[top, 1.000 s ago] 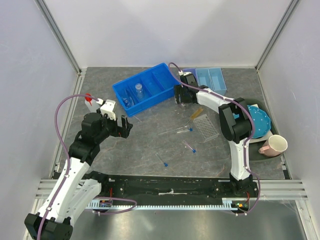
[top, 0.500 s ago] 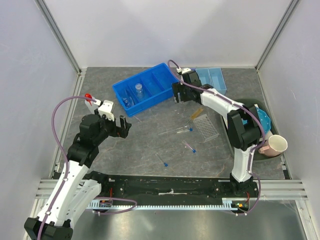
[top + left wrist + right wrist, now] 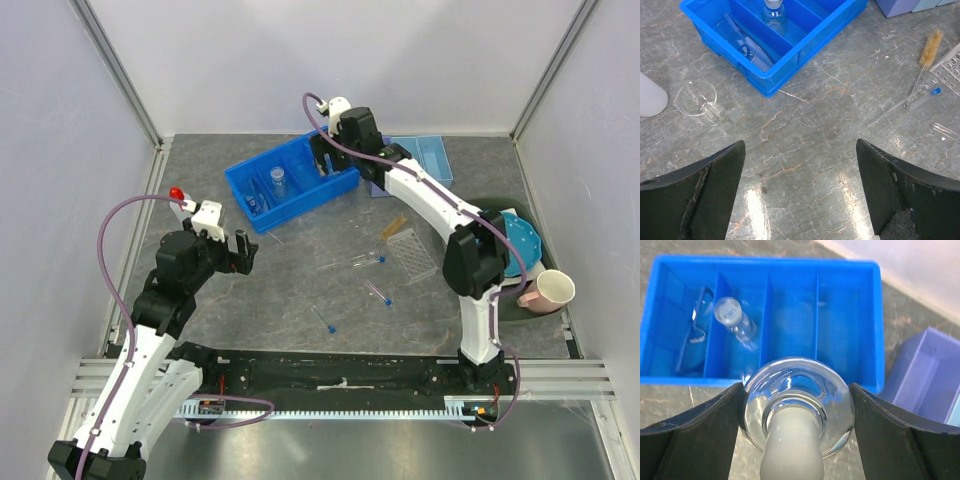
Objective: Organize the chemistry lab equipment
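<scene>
**Right gripper** (image 3: 320, 158): fingers pinch the bulb of a round flask (image 3: 799, 400) from both sides and are held wide by its girth. The flask's neck runs back toward the wrist and its bulb points away.

**Position:** in the air at the near wall of the blue bin (image 3: 875, 325). The bin's four compartments lie side by side just beyond the bulb.

**Bin contents:**
- End slot: safety glasses (image 3: 745, 47).
- Next slot: a small flask (image 3: 735, 320).
- Remaining two slots: bare.

**Relation:** the nearer bare slot sits almost straight ahead of the bulb, so a short advance and descent would likely be enough.

**Left gripper** (image 3: 800, 165): spread and holding nothing, over the table (image 3: 805, 130). A beaker (image 3: 697, 100) lies ahead to its left, outside the bin. This arm is the farther one from the flask.
</scene>
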